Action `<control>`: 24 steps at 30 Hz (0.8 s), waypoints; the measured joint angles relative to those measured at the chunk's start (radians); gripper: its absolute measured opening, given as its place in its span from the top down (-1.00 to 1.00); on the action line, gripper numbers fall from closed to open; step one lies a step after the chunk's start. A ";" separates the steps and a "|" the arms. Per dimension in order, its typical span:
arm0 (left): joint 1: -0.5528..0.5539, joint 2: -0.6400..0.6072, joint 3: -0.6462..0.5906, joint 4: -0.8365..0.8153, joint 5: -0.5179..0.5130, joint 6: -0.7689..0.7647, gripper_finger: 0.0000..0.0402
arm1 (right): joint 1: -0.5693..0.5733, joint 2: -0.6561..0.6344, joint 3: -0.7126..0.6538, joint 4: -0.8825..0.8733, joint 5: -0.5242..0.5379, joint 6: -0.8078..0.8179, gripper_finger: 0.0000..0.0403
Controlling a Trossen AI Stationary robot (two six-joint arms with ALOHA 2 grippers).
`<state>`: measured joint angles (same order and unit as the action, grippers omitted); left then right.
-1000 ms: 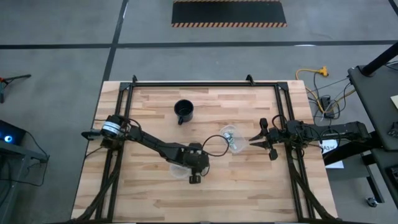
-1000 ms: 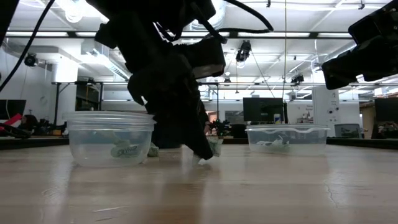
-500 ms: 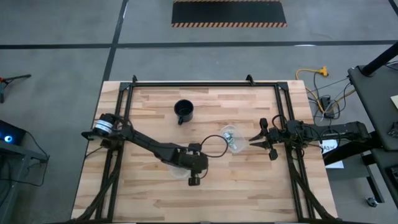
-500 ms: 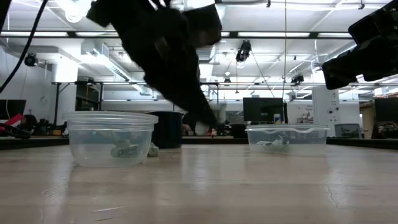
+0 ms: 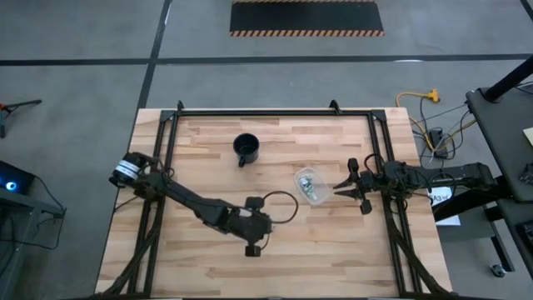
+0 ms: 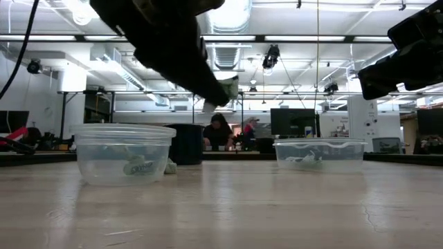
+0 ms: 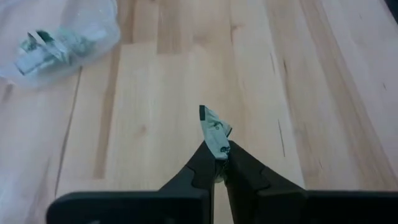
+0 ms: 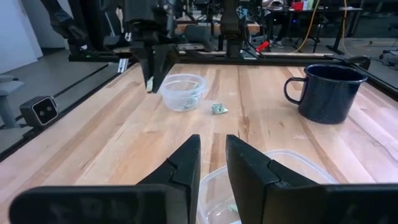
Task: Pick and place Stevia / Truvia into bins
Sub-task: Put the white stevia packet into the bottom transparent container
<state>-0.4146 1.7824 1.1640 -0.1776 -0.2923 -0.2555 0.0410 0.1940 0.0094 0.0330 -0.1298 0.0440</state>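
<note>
My left gripper (image 6: 220,97) is shut on one pale green and white sachet (image 7: 215,127), high above the table. It hangs near the round clear bin (image 6: 124,152), which holds a sachet (image 6: 142,167). The oblong clear bin (image 5: 310,185) holds several sachets. A loose sachet (image 8: 219,109) lies flat on the table beside the round bin. My right gripper (image 8: 212,158) is open and empty, just at the oblong bin's right rim (image 8: 280,168). The left gripper also shows in the right wrist view (image 8: 152,70). My left gripper pinches one end of the sachet (image 7: 219,148) between its two fingertips. The fingers slant downward from above. The rest of the sachet sticks out past the fingertips, lifted clear of the table.
A black mug (image 5: 246,149) stands at the table's far middle. Bare wood lies between the two bins (image 6: 228,200). Black frame rails (image 5: 275,112) run along the far and side edges. People sit in the room beyond the table (image 6: 218,131).
My left gripper has risen from the table top to well above the bins, now shut, and has gone a little toward the near edge. The sachet has been lifted clear of the table with it.
</note>
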 joint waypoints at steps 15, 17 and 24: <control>-0.063 -0.016 -0.006 -0.172 -0.110 -0.132 0.98 | 0.000 -0.002 0.000 0.000 0.000 -0.001 0.66; -0.074 -0.029 -0.006 -0.178 -0.117 -0.132 0.98 | 0.000 -0.002 0.000 0.000 0.000 -0.002 0.66; -0.130 -0.096 -0.006 -0.243 -0.212 -0.182 0.98 | 0.000 -0.001 0.000 0.000 0.000 -0.001 0.66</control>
<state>-0.5443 1.6867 1.1584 -0.4210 -0.5039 -0.4373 0.0410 0.1928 0.0093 0.0334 -0.1303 0.0430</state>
